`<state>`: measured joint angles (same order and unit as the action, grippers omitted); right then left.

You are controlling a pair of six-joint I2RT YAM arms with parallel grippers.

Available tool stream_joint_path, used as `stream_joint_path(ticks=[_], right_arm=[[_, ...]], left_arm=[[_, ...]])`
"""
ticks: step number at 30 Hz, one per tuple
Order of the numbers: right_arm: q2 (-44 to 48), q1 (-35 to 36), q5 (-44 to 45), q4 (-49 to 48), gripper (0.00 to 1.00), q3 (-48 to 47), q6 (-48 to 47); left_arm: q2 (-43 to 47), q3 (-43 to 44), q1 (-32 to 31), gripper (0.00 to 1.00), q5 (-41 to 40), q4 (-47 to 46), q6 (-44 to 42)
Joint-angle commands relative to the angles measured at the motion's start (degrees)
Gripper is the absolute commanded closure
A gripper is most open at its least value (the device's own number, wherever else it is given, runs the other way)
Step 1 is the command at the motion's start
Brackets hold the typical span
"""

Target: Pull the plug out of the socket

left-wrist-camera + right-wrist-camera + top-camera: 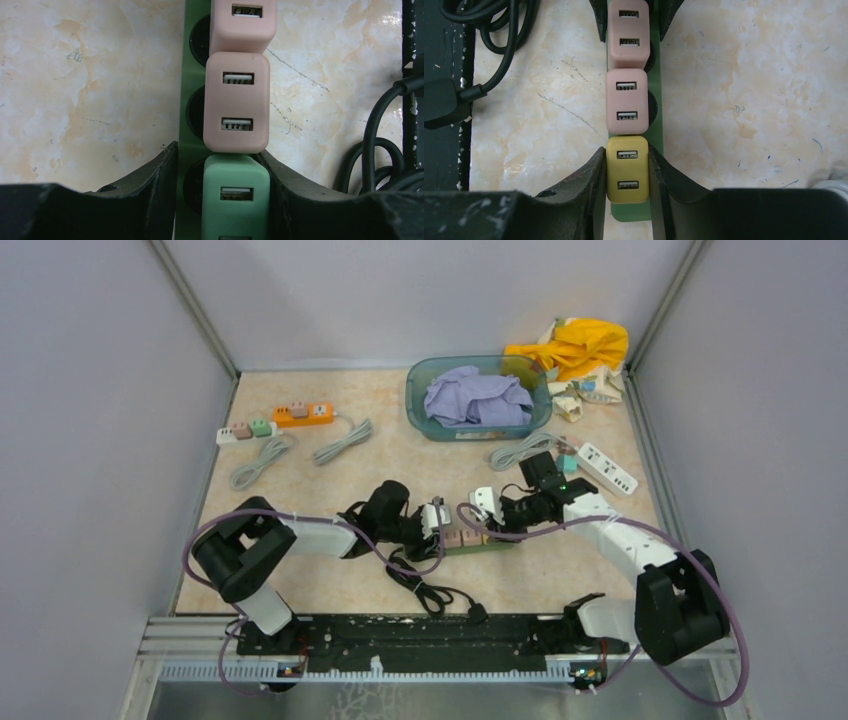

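Note:
A green socket strip (497, 543) lies mid-table between both arms, with a row of USB plugs in it. In the right wrist view my right gripper (626, 150) is shut on the yellow plug (627, 170) at the strip's end, one finger flat on each side. Two pink plugs (626, 102) sit beyond it. In the left wrist view my left gripper (220, 160) clamps the other end of the strip (190, 150). One finger is on the strip's edge and the other is against the green plug (236, 195). All the plugs look seated.
The strip's black cable (430, 590) coils toward the front rail. A teal basket (415, 400) of purple cloth stands at the back. An orange strip (303, 414) with grey cords lies back left. A white strip (607, 468) and a yellow cloth (580, 345) lie back right.

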<state>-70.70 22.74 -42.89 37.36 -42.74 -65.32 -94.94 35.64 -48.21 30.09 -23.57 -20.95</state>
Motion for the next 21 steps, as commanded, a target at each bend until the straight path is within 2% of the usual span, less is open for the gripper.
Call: stream_joint_path(ticks=[1,6,10,12,16,18,21], right_arm=[[-0.1,1.2,-10.7,-7.6,1.00,-3.0,6.1],[3.3,-5.0,-10.3,-5.6,1.00,-1.5,2.6],[3.0,-4.6,-14.2,1.8,1.00,-1.1,-7.5],[2.2,-2.5,-14.3,2.9,1.00,-1.5,-9.0],[1.5,2.3,-13.9,-2.0,1.00,-0.9,-3.3],[1.4,2.4,-13.8,-6.6,1.00,-1.0,2.7],[2.0,0.8,-11.7,-8.3,1.00,-1.9,5.5]], left_arm=[[-3.2,0.0,-0.4,0.99,-0.8,5.1,1.9],[-3.2,-0.2,-0.3,0.99,-1.2,5.9,1.5],[-3.4,0.9,-0.1,1.00,-1.1,7.0,1.6],[-3.6,1.5,0.0,0.99,-1.0,7.3,1.7],[-4.1,2.1,0.1,0.99,-0.7,7.5,2.0],[-4.2,2.2,0.1,0.99,-0.7,7.7,2.1],[-4.2,2.1,0.1,0.99,-0.8,7.8,2.0]])
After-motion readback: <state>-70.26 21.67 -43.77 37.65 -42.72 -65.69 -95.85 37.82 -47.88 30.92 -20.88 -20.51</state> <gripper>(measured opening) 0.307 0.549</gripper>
